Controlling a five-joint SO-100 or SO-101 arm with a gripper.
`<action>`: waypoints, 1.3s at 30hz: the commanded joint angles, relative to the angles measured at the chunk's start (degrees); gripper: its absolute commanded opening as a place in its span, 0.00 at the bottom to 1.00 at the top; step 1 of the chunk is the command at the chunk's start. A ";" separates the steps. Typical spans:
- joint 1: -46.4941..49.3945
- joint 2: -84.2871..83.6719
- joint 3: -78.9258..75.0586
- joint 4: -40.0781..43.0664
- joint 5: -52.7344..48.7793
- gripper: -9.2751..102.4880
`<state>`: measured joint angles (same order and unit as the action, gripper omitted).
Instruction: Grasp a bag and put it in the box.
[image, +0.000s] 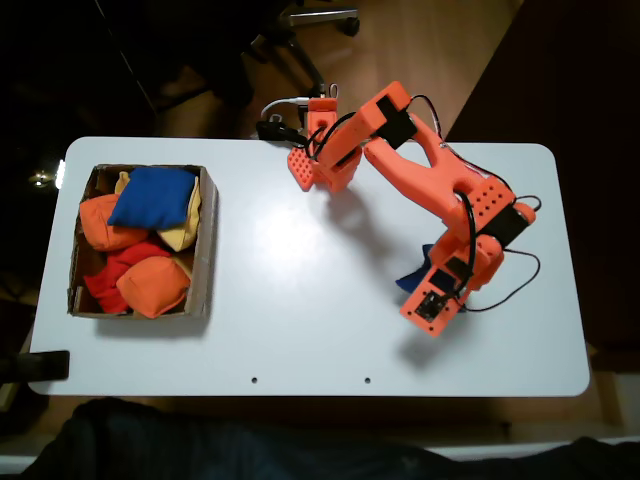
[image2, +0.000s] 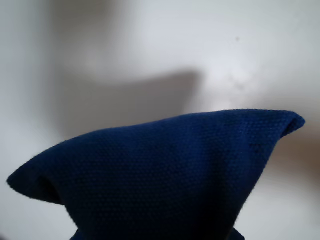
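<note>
At the left of the fixed view sits the box (image: 207, 240) near the left end of my white table (image: 300, 300). It holds several beanbags: a plump blue one (image: 152, 196) on top at the far side, a yellow one (image: 183, 232) under it, an orange one (image: 103, 225) at the left wall, a red one (image: 112, 275) lower down and another orange one (image: 153, 286) at the near side.

The middle of the table is bare and bright with glare.

Further right, my orange arm (image: 420, 180) rises from its base at the far edge and bends down toward the right part of the table. My gripper (image: 425, 290) hangs there, pointing down, well apart from the box. A dark blue corner of the bag (image: 410, 280) pokes out just left of it.

In the wrist view the bag (image2: 165, 175) bulges up from the bottom edge, its weave close and sharp, one pointed corner at the left and one at the right, with its shadow on the table behind it. My fingers are pinching the bag.
</note>
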<state>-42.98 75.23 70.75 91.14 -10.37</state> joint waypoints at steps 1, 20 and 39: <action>0.62 6.42 -7.03 1.67 1.23 0.08; 11.34 25.31 -13.54 3.96 7.82 0.08; 26.54 41.31 -11.25 5.27 5.19 0.08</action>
<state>-18.46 111.97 60.82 96.42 -4.66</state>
